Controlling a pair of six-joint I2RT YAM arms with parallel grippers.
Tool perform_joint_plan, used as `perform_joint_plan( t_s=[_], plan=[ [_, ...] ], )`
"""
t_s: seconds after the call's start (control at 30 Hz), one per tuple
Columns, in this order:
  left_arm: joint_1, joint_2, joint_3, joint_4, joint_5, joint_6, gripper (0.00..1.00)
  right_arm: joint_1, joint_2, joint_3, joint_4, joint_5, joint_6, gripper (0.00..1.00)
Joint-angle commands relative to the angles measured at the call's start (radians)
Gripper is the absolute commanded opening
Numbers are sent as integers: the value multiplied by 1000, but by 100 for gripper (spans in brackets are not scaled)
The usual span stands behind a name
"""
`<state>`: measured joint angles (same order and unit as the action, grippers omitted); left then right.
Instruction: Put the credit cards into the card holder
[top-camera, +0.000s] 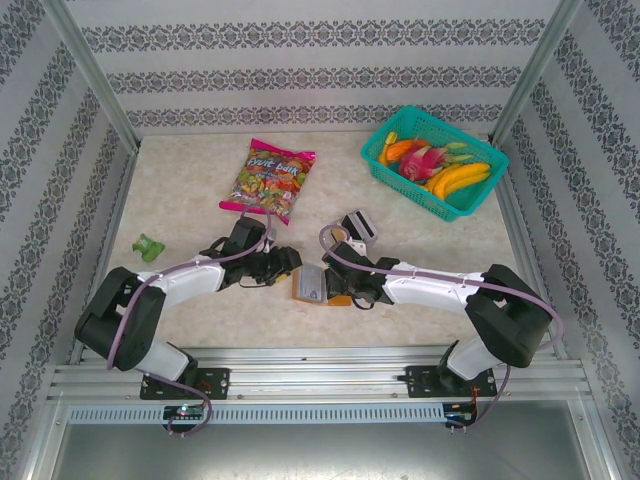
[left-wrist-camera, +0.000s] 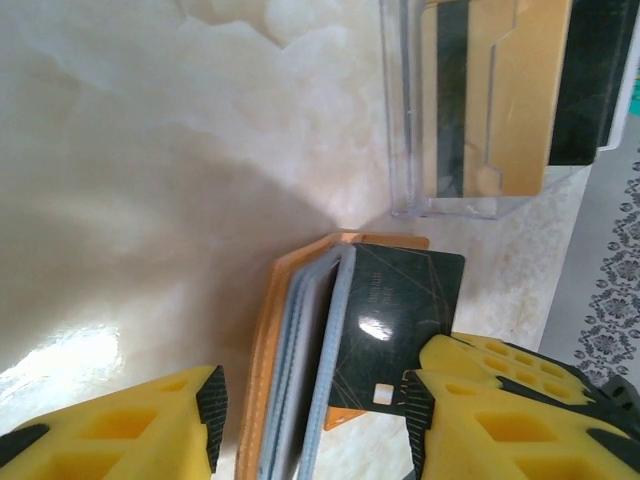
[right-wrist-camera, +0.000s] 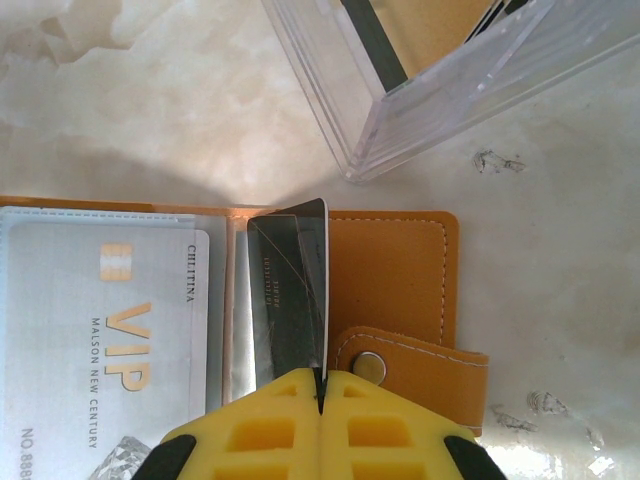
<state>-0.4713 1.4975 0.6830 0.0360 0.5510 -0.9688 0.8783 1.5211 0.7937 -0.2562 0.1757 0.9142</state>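
Observation:
The orange-brown card holder (top-camera: 312, 285) lies open on the table between both grippers. In the right wrist view its orange cover (right-wrist-camera: 390, 270) and snap tab (right-wrist-camera: 415, 355) show, and a silver VIP card (right-wrist-camera: 110, 330) sits in a clear pocket. My right gripper (right-wrist-camera: 322, 385) is shut on a black credit card (right-wrist-camera: 290, 290), held edge-up against the holder's pages. The left wrist view has the same black card (left-wrist-camera: 400, 310) beside the raised pages (left-wrist-camera: 300, 360). My left gripper (left-wrist-camera: 312, 405) is open and straddles those pages. More tan (left-wrist-camera: 520, 90) and black cards stand in a clear tray (left-wrist-camera: 410, 150).
The clear slotted tray (top-camera: 358, 225) stands just behind the holder. A colourful snack bag (top-camera: 268, 180) lies at the back centre. A green basket (top-camera: 390, 130) of fruit is at the back right. A small green object (top-camera: 148, 246) lies at the left. Metal posts frame the sides.

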Motion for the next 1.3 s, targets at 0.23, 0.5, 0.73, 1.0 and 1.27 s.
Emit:
perform_joint_plan(
  t_s=[0.23, 0.5, 0.73, 1.0, 1.27],
  plan=[
    [-15, 60, 16, 57, 55, 26, 35, -15, 4, -26, -65, -5, -3, 0],
    [-17, 86, 29, 64, 80, 33, 28, -15, 2, -26, -66, -4, -1, 0],
    [-26, 111, 53, 61, 124, 56, 16, -15, 4, -24, -62, -9, 0, 0],
    [-27, 59, 33, 85, 87, 27, 7, -39, -114, 5, -109, 11, -35, 0],
    [-36, 9, 31, 89, 48, -10, 4, -55, -271, -1, -53, -48, -53, 0]
  ],
)
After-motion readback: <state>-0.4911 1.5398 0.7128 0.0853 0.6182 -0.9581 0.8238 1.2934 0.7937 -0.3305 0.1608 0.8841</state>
